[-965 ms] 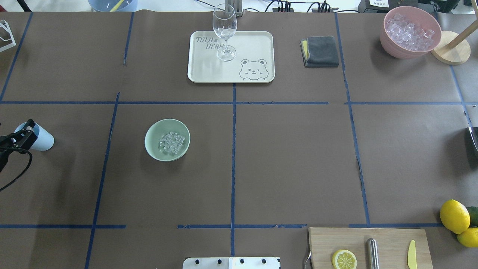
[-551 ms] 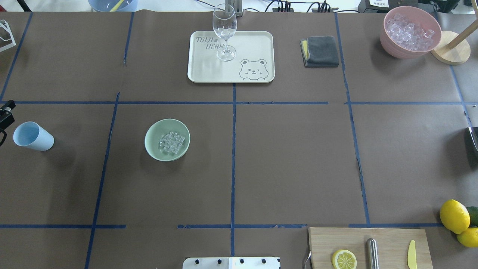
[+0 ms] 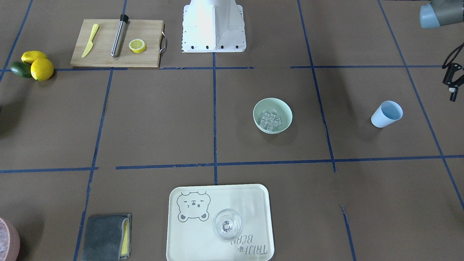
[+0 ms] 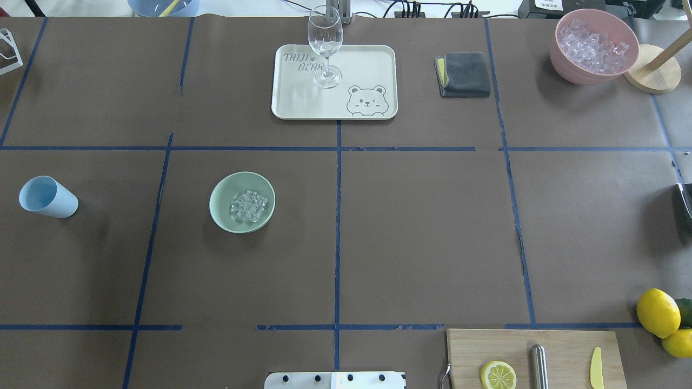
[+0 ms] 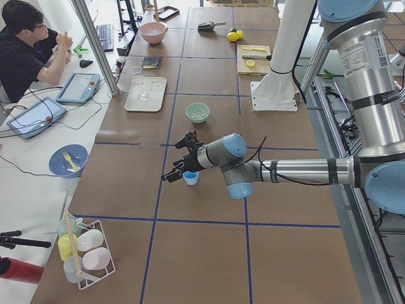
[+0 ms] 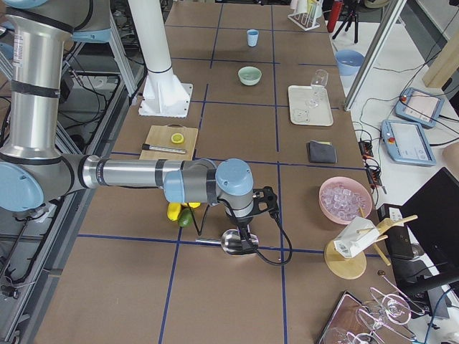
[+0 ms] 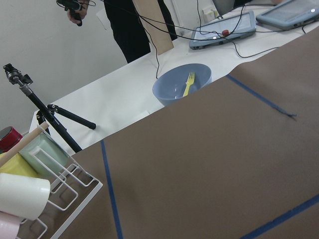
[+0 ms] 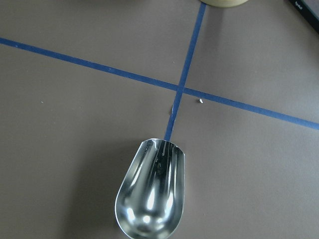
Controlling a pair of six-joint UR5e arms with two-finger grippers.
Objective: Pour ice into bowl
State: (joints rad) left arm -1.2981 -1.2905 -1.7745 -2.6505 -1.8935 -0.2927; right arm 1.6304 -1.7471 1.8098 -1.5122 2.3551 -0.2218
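A round, pale mint-green bowl (image 4: 241,202) with smooth matte walls sits upright on a table covered in brown paper and marked with blue tape lines. Seen from overhead, it is at about 9 o'clock from the table's middle. Being round, it has no long axis, and its mouth faces straight up. A small heap of ice (image 4: 248,206), clear whitish cubes, lies in the bottom of the bowl. A light blue plastic cup (image 4: 47,197) stands mouth up, well apart at 9 o'clock from the bowl. The left gripper (image 5: 177,161), black, hangs near the cup and holds nothing that can be seen; its fingers are spread wide open. At 1 o'clock from the bowl is a cream tray (image 4: 334,105) printed with a bear, and a clear wine glass (image 4: 325,46) stands on it. A folded grey cloth (image 4: 464,74) lies at 3 o'clock from the tray. Beyond it, in the far corner, is a pink bowl (image 4: 567,70) heaped with ice cubes. At 4 o'clock from the green bowl, at the near edge, a wooden board (image 4: 562,351) carries half a lemon (image 4: 498,375). The right gripper (image 6: 247,231) hangs at a shiny metal scoop (image 8: 149,196) far from the green bowl; it is open and does not grip the scoop. Nothing stands over or against the green bowl.
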